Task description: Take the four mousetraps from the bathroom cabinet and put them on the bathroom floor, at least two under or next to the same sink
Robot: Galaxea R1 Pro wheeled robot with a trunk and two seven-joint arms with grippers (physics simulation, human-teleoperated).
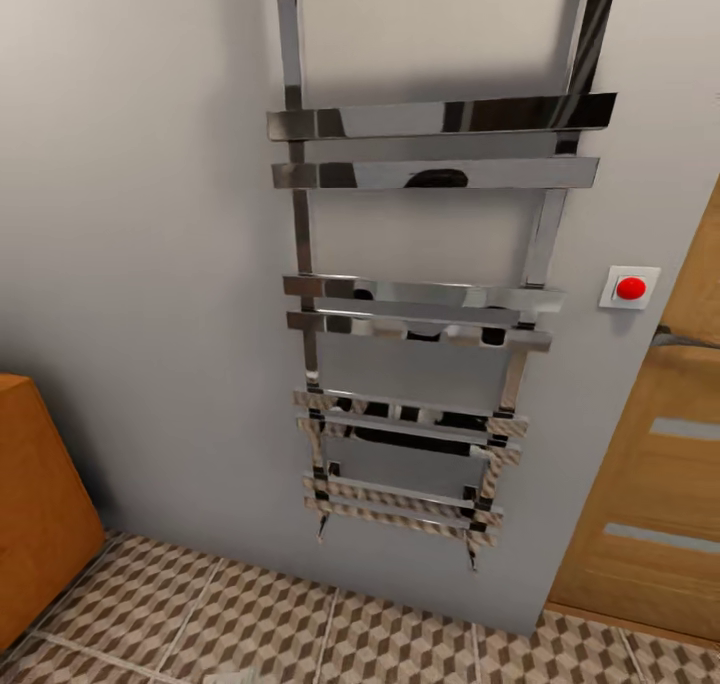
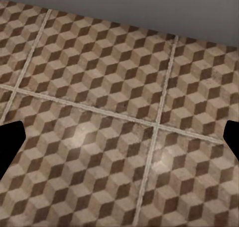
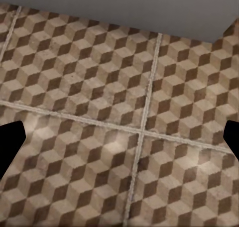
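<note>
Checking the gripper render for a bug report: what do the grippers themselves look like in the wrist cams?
Little of them shows. In each wrist view the fingertips are flat black, blunt shapes at the two side edges: left gripper with two fingertips, right gripper with two fingertips. No markings, cables or texture are visible on them. The tiled floor lies beyond.

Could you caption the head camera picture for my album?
Chrome ladder-style towel rail on a grey wall, above cube-patterned floor tiles.

Soft even light, chrome towel rail (image 1: 420,314) glinting, wrist views slightly blurred
</note>
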